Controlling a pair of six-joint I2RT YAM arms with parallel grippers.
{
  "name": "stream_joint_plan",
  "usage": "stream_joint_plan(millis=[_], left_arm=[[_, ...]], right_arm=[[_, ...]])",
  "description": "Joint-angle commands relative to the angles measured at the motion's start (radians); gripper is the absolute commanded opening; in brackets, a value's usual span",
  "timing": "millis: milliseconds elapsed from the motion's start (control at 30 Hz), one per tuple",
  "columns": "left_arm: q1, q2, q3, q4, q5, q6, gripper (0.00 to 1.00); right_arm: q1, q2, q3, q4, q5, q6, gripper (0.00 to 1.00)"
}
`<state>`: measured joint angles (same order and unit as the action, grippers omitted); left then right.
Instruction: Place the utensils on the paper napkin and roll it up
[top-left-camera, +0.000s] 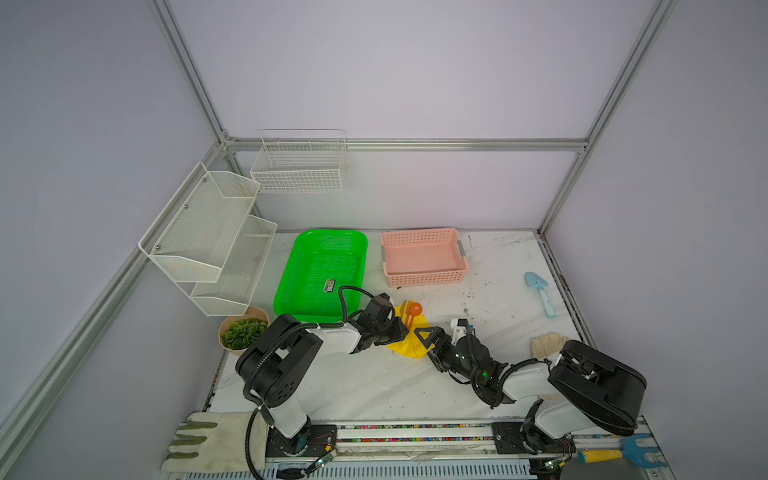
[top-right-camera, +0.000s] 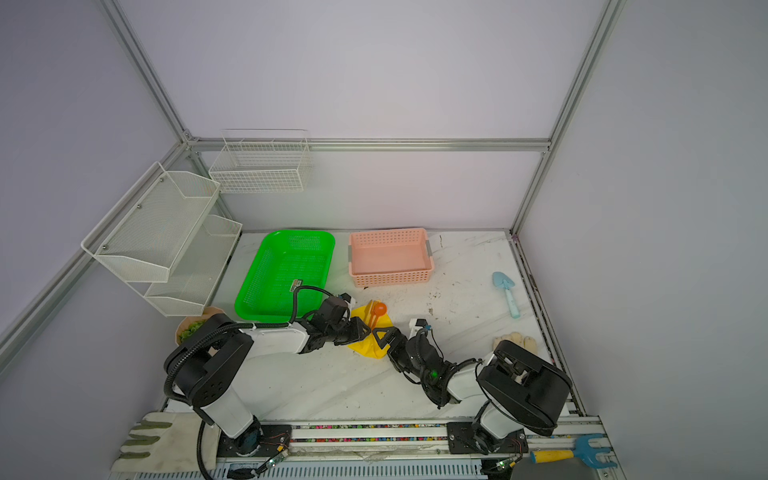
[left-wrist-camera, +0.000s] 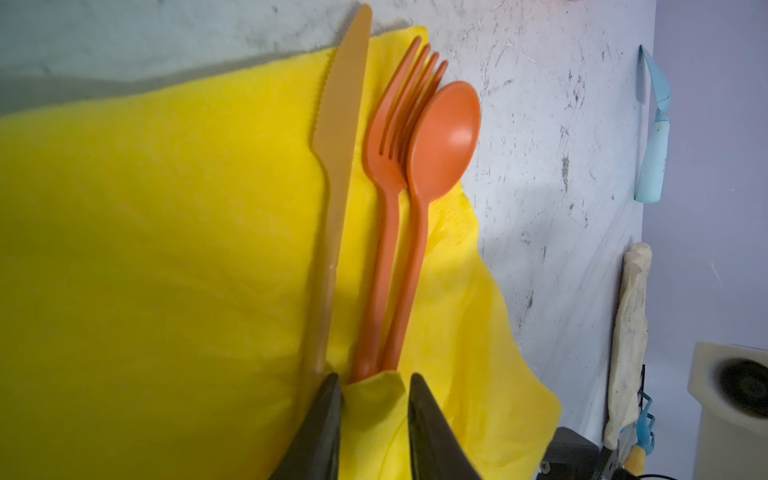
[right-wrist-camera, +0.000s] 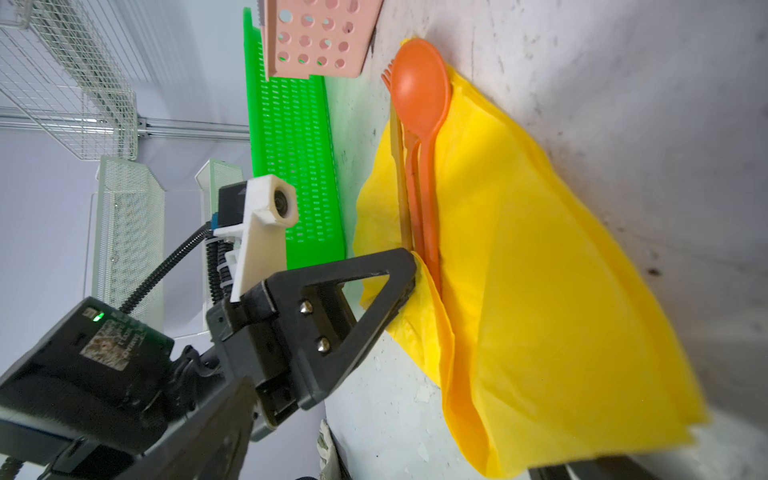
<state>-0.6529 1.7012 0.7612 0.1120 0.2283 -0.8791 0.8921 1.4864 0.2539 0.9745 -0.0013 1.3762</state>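
Observation:
The orange spoon (left-wrist-camera: 444, 137), orange fork (left-wrist-camera: 390, 137) and a tan knife (left-wrist-camera: 340, 124) lie side by side on the yellow paper napkin (left-wrist-camera: 166, 249). Their heads reach past its far edge. A fold of napkin covers the handle ends, and my left gripper (left-wrist-camera: 376, 390) is shut on that fold. In a top view the spoon (top-left-camera: 414, 308) and napkin (top-left-camera: 409, 349) lie mid-table, the left gripper (top-left-camera: 400, 328) at the napkin's left side. My right gripper (top-left-camera: 424, 338) stands wide open over the napkin's near right edge. In the right wrist view the loose napkin (right-wrist-camera: 540, 291) droops between the right gripper's (right-wrist-camera: 399, 428) fingers.
A green basket (top-left-camera: 322, 274) and a pink basket (top-left-camera: 424, 257) stand behind the napkin. A light-blue trowel (top-left-camera: 540, 293) and a beige glove (top-left-camera: 546, 345) lie to the right. A potted plant (top-left-camera: 241, 332) sits at the left, and white wire racks (top-left-camera: 216, 241) hang on the wall.

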Motion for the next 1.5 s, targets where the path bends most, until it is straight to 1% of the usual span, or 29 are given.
stream_joint_plan(millis=[0,100,267,567,900,1000,1200,1333,1467], left_arm=[[0.007,-0.023,-0.043,-0.04,-0.004,0.005,0.29],[0.009,-0.032,-0.045,-0.041,-0.004,0.005,0.29],[0.013,-0.043,-0.045,-0.044,-0.003,0.005,0.29],[0.022,-0.07,-0.053,-0.04,-0.001,0.003,0.29],[0.034,-0.134,-0.083,-0.005,0.017,0.005,0.29],[0.04,-0.14,-0.093,-0.004,0.019,0.006,0.29],[0.054,-0.149,-0.132,0.051,0.036,-0.012,0.29],[0.059,-0.169,-0.145,0.095,0.061,-0.018,0.29],[0.059,-0.196,-0.159,0.129,0.074,-0.021,0.29]], right_arm=[[0.008,-0.014,0.035,0.042,0.026,-0.014,0.97],[0.008,0.006,0.045,0.098,0.016,-0.034,0.97],[0.008,0.078,0.089,0.125,-0.019,-0.075,0.97],[0.008,0.181,0.124,0.194,-0.059,-0.105,0.97],[0.008,0.178,0.142,0.177,-0.056,-0.14,0.97],[0.008,0.168,0.152,0.143,-0.047,-0.152,0.97],[0.008,0.135,0.194,0.012,-0.02,-0.194,0.92],[0.008,0.14,0.193,0.031,-0.022,-0.203,0.92],[0.007,0.177,0.202,0.076,-0.053,-0.2,0.92]])
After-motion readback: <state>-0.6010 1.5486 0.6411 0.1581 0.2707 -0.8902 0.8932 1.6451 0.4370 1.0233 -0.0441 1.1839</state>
